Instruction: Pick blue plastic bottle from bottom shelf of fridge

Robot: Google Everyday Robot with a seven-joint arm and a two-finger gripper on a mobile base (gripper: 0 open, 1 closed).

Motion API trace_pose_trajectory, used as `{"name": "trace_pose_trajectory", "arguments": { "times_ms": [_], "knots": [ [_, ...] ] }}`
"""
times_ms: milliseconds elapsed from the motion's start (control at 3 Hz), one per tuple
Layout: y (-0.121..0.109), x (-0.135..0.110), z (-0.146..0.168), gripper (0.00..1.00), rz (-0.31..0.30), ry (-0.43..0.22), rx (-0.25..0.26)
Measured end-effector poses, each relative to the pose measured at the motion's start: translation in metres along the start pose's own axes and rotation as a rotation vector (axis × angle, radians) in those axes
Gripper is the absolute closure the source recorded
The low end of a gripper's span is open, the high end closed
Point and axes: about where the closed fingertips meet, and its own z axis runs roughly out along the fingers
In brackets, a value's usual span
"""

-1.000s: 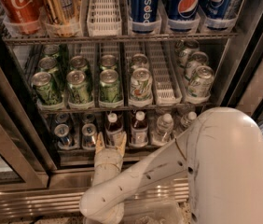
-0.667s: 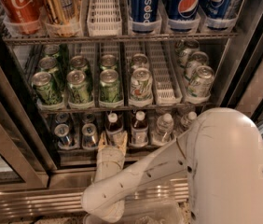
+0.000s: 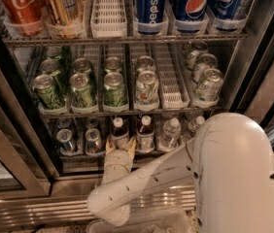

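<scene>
The fridge [image 3: 15, 178] stands open with its dark interior in view. On the bottom shelf [image 3: 78, 160] stands the blue plastic bottle [image 3: 119, 128], with a white cap and dark neck, and a similar bottle [image 3: 145, 131] is just to its right. My gripper [image 3: 121, 145] reaches into the bottom shelf from below. Its fingers [image 3: 111, 145] are spread on either side of the left bottle's lower part, which hides its label. The jaws look open around it, not closed on it.
Silver cans [image 3: 65, 140] stand left of the gripper and clear water bottles [image 3: 170, 131] to the right. Green cans [image 3: 113, 89] fill the rack above, with Pepsi cans [image 3: 150, 6] on top. My white arm housing [image 3: 234, 174] fills the lower right. The steel base grille [image 3: 54, 212] is below.
The gripper has edged slightly forward and to the right, further around the left bottle. Nothing on the shelves has moved.
</scene>
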Motion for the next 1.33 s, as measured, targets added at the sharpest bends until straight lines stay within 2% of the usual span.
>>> {"name": "trace_pose_trajectory", "arguments": {
  "times_ms": [333, 1000, 1333],
  "knots": [
    [0.001, -0.003, 0.000, 0.54, -0.006, -0.019, -0.010],
    [0.008, -0.020, -0.013, 0.99, 0.017, -0.063, -0.042],
    [0.008, -0.025, -0.016, 1.00, 0.029, -0.078, -0.047]
  ]
}}
